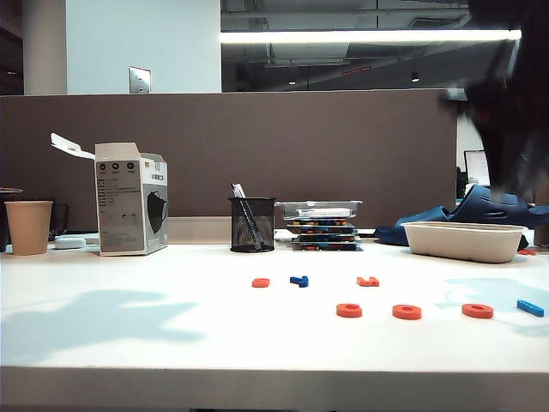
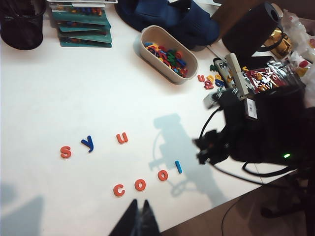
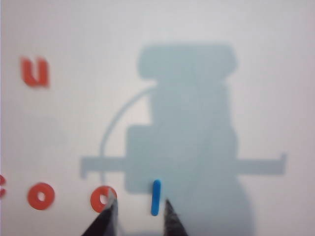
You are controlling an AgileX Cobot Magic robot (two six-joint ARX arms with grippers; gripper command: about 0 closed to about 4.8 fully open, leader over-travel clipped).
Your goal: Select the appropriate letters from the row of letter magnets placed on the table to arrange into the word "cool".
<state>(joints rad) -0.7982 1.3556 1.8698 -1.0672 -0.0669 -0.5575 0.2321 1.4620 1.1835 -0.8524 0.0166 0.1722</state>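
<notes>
Lying in line on the table [image 1: 129,343], "cool" [image 2: 146,182] is judged spelled, the right gripper [image 3: 139,206] hung above the blue bar [image 3: 155,197] with fingers spread and empty, the left gripper [image 2: 139,216] pressed together, so only withdrawal is called for.

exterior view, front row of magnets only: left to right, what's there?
orange c → orange o → second orange o → light-blue l, all lying flat on the table.

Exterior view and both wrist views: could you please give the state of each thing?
Orange c, two orange o's and light-blue l: lying flat, spelling "cool".
Right hand: open, above the l, holding nothing.
Left hand: shut, empty.
Beige oval tray: holds letters.
</notes>
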